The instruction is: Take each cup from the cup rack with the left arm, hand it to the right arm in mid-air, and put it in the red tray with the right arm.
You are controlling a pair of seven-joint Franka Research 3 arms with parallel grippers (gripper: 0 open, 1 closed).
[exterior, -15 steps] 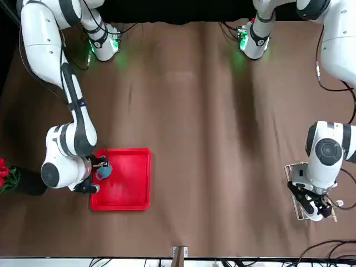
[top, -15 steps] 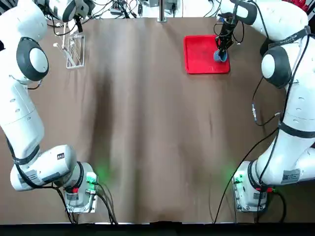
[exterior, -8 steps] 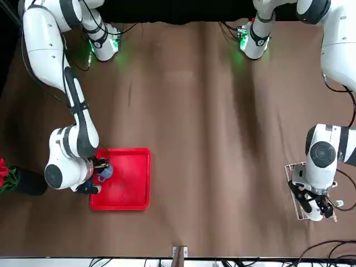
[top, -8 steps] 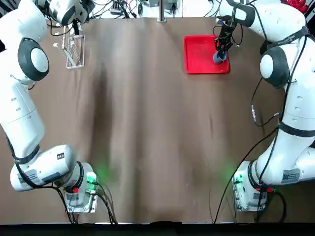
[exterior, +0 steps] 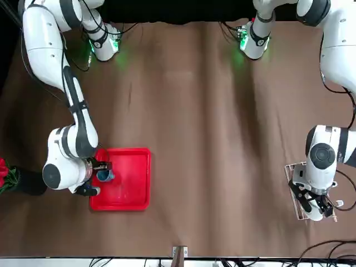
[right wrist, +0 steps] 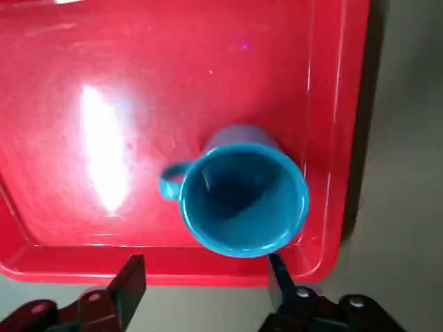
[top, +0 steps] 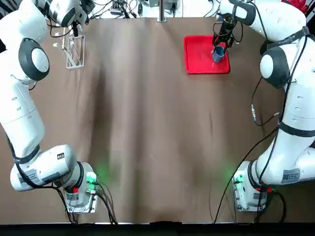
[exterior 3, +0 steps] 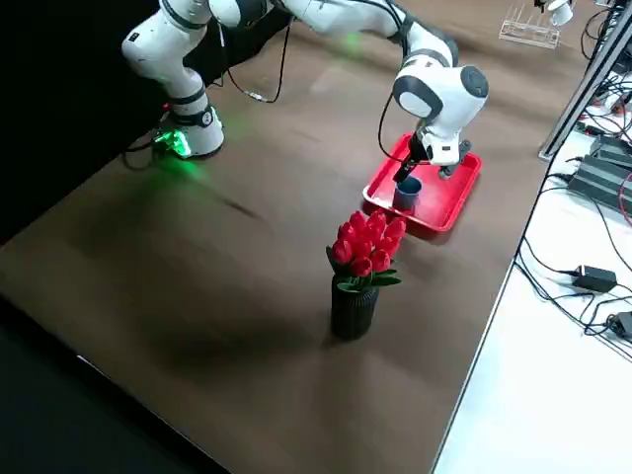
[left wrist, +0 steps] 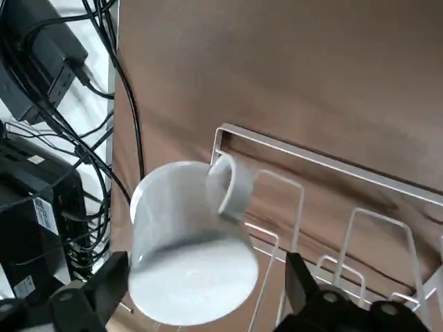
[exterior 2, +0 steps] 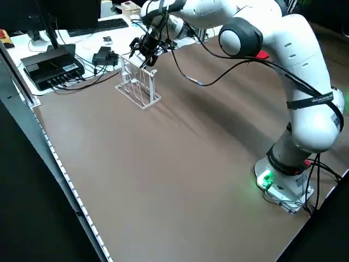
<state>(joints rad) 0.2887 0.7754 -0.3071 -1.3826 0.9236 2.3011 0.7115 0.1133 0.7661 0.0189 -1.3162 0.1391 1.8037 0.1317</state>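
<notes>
Currently shown: blue cup [right wrist: 243, 200] in red tray [right wrist: 62, 76], one o'clock, overhung by finger-spread right gripper [right wrist: 207, 259]; white cup [left wrist: 187, 242], eleven o'clock, faced by finger-spread left gripper [left wrist: 207, 257].

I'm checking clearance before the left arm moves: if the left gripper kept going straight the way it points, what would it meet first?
Most likely the white cup, which sits between the open fingers of the left gripper; how far ahead it lies is unclear.
</notes>
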